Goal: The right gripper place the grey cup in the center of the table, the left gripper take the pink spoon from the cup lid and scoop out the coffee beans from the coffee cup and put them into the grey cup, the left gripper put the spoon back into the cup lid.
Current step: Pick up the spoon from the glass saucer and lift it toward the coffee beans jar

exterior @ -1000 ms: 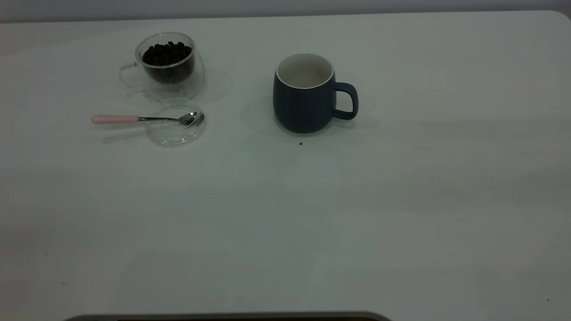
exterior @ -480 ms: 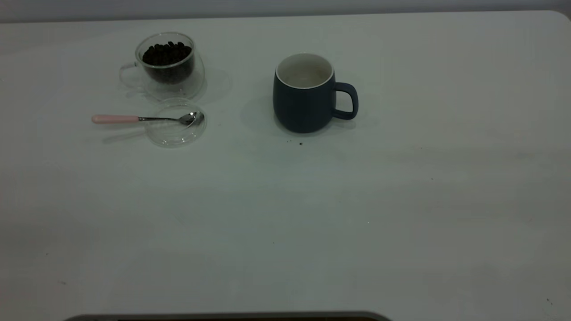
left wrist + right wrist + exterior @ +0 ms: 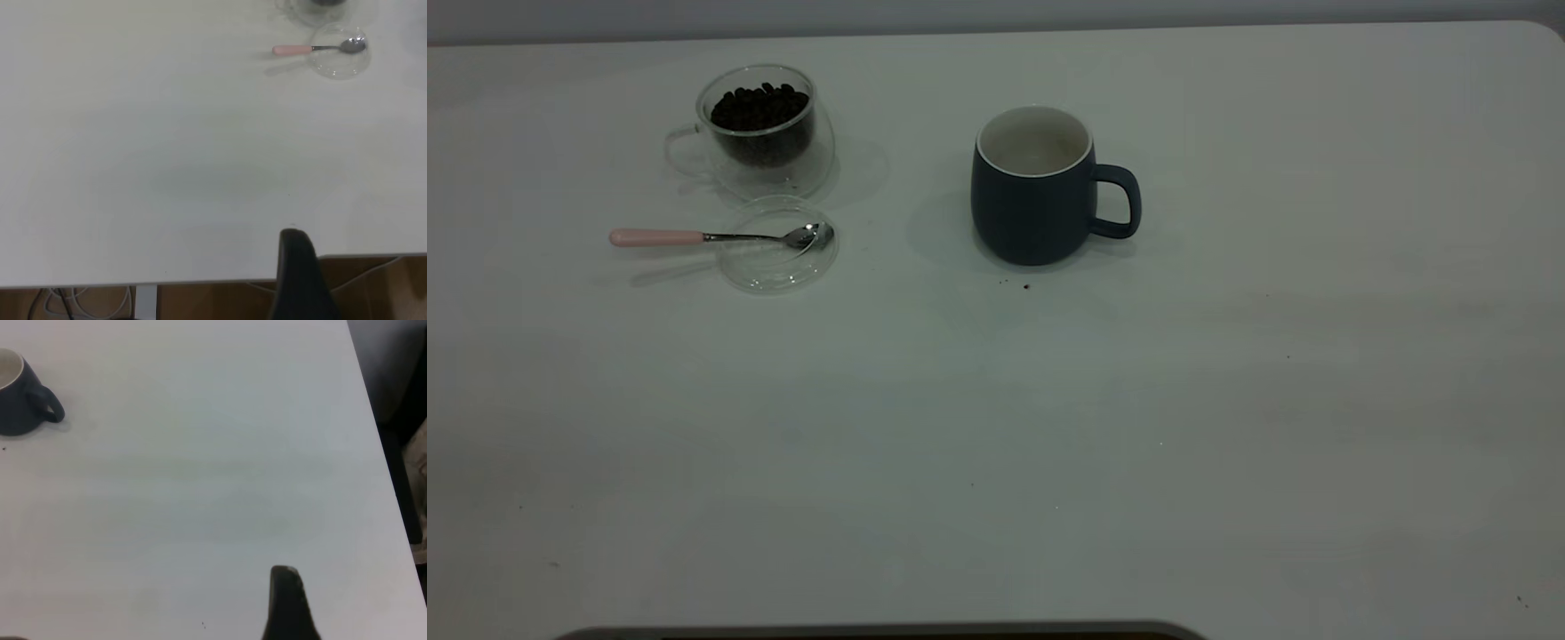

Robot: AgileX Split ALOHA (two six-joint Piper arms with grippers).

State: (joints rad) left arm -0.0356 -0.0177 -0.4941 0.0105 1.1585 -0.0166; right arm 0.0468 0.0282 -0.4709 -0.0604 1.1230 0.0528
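Note:
The grey cup (image 3: 1032,209) stands upright near the table's (image 3: 996,427) far middle, handle to the right, and shows in the right wrist view (image 3: 17,400). The coffee cup (image 3: 760,133) with coffee beans (image 3: 759,108) stands at the far left. In front of it lies the cup lid (image 3: 778,262). The pink spoon (image 3: 694,237) rests with its bowl on the lid and its handle pointing left. The left gripper (image 3: 293,237) hangs at the table's near edge, far from the spoon (image 3: 313,49) and lid (image 3: 340,60). The right gripper (image 3: 283,572) is over bare table, far from the cup. Both show one shut, empty tip.
A few dark crumbs (image 3: 1025,286) lie just in front of the grey cup. The table's right edge (image 3: 377,453) runs close to the right gripper. Neither arm shows in the exterior view.

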